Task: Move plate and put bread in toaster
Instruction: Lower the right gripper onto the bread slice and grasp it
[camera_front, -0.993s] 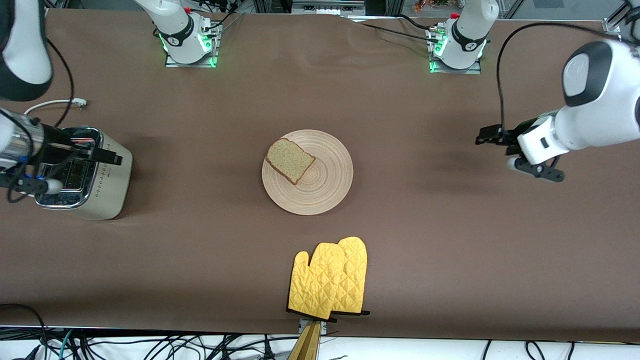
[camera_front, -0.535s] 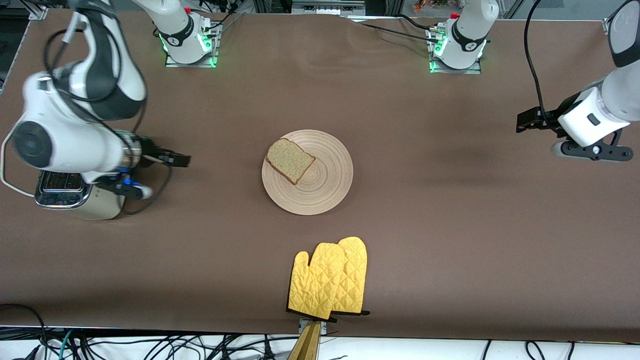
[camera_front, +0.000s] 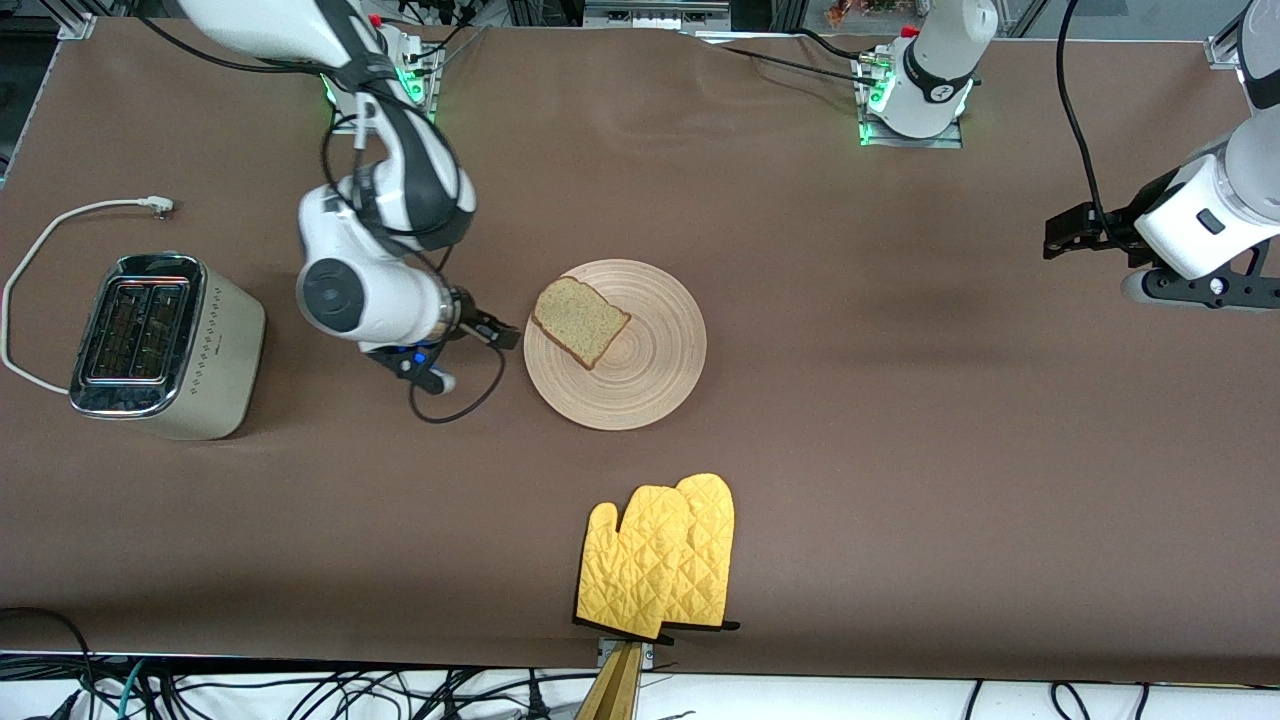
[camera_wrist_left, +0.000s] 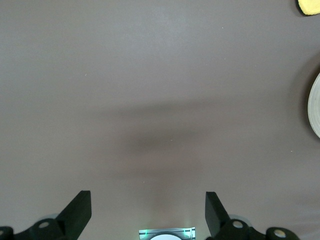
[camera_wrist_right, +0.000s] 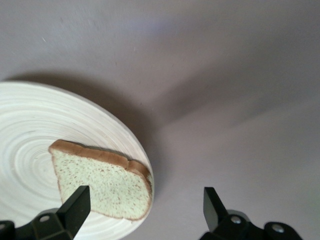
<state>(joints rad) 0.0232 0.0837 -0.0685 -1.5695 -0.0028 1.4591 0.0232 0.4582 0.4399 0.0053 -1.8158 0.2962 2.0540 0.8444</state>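
Note:
The bread lies flat on the wooden plate in the middle of the table, on the part toward the right arm's end. My right gripper hovers open at that plate edge, nothing between its fingers. Its wrist view shows the bread and plate just ahead of the right gripper. The toaster stands at the right arm's end, slots up. My left gripper hangs open over bare table at the left arm's end, empty in its own view.
A pair of yellow oven mitts lies near the table's front edge, nearer the camera than the plate. The toaster's white cord loops on the table beside it. Cables hang below the front edge.
The right arm swung from over the toaster across to the plate's edge. The left arm drew back a little toward its end of the table. Plate and bread have not moved.

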